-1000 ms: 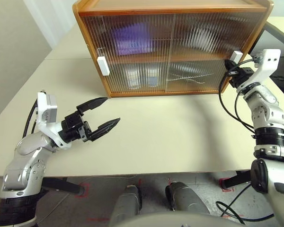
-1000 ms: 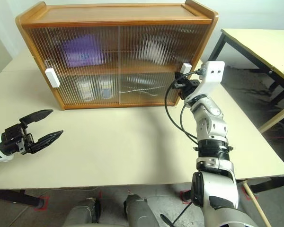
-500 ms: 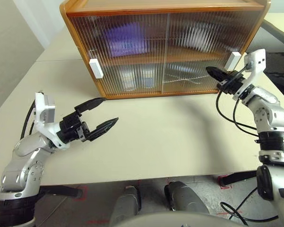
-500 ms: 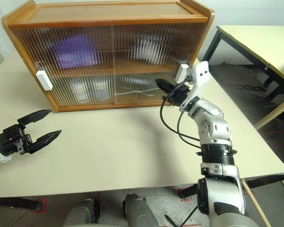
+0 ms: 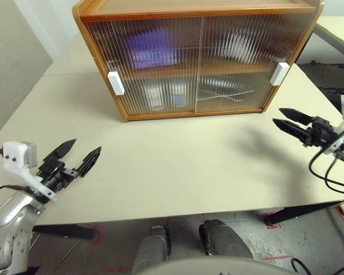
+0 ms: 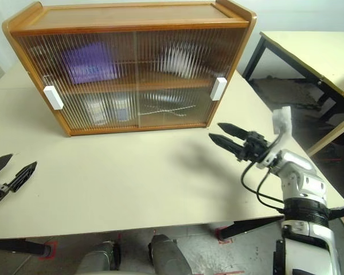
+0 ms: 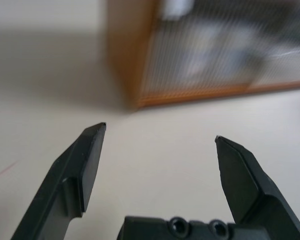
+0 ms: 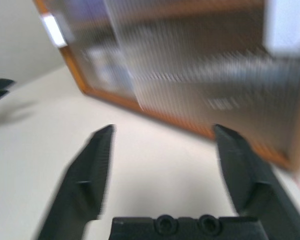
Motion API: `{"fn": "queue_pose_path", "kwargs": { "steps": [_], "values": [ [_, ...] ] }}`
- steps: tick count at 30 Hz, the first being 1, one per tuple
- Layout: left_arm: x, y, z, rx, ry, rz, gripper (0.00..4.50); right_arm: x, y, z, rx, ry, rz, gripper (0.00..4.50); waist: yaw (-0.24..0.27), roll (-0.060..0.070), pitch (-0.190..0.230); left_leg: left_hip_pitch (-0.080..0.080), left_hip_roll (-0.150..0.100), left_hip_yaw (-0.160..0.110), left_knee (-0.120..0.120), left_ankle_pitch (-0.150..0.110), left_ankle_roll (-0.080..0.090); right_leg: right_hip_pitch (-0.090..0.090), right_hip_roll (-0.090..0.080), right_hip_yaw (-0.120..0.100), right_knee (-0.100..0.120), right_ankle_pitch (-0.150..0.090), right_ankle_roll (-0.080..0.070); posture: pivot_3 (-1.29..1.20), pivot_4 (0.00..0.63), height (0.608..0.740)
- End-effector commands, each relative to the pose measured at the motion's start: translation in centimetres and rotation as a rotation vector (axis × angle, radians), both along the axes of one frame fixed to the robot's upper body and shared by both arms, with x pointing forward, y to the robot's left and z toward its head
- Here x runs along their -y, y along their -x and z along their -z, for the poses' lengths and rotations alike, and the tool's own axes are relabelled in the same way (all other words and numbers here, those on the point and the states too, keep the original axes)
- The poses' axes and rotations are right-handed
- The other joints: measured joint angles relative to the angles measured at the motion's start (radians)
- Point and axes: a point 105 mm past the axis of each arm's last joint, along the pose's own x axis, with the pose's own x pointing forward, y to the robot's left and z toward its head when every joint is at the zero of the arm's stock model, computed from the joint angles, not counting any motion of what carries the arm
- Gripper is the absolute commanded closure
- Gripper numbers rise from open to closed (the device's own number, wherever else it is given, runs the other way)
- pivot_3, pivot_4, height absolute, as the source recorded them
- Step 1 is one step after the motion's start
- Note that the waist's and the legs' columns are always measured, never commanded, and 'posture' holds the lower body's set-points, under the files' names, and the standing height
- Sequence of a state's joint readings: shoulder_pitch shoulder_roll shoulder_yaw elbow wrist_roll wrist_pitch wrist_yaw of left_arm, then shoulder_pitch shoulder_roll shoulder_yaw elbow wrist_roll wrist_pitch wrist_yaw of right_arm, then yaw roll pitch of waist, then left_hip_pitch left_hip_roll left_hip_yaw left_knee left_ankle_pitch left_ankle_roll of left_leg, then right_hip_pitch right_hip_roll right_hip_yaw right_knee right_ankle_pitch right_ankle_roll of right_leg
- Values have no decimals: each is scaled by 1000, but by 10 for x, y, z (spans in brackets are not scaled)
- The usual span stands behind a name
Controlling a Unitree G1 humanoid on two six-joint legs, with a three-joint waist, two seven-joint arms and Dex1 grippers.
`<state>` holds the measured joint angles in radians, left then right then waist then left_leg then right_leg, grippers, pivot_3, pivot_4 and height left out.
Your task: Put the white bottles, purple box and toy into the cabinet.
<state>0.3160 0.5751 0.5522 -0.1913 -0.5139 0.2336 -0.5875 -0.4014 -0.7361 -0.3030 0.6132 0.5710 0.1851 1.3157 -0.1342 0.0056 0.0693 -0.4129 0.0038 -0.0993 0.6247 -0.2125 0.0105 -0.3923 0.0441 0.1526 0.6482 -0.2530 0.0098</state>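
While both sliding doors of the cabinet (image 5: 198, 57) stand drawn together, the job looks nearly or wholly done. Behind the ribbed panels the purple box (image 5: 152, 48) shows as a lavender blur on the upper shelf at the left, and pale shapes that may be the white bottles (image 5: 163, 94) sit below it. The toy I cannot make out for certain. Nothing is left on the desk (image 5: 178, 166). The left hand (image 5: 80, 154) hovers over the left front of the desk and the right hand (image 5: 291, 119) near the cabinet's right front corner, fingers spread wide, holding nothing.
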Motion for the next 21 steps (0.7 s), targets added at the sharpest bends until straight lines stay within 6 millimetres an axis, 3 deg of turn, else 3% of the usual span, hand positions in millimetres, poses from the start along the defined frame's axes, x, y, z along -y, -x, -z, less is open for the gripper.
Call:
{"fn": "queue_pose_path", "kwargs": {
  "steps": [1,5,11,21],
  "values": [
    [-37,1,1,19,-35,-242,0,28,-7,10,34,47,163,14,7,0,8,0,0,0,0,0,-1,0,0,0,0,1,-1,-89,131,740],
    [-51,-13,0,94,-30,-339,0,55,-13,15,82,91,352,14,35,5,22,1,0,0,0,0,-1,0,0,1,2,8,-14,-80,136,740],
    [-71,-18,0,118,-55,-453,0,86,-9,9,159,83,559,14,62,3,26,1,1,0,-1,-1,1,-1,1,0,3,7,-11,-107,149,740],
    [-71,-18,4,80,-80,-435,0,102,0,-1,194,13,607,14,54,-10,43,0,2,1,0,-6,1,-1,1,1,1,6,-10,-138,160,740]
  ]
}}
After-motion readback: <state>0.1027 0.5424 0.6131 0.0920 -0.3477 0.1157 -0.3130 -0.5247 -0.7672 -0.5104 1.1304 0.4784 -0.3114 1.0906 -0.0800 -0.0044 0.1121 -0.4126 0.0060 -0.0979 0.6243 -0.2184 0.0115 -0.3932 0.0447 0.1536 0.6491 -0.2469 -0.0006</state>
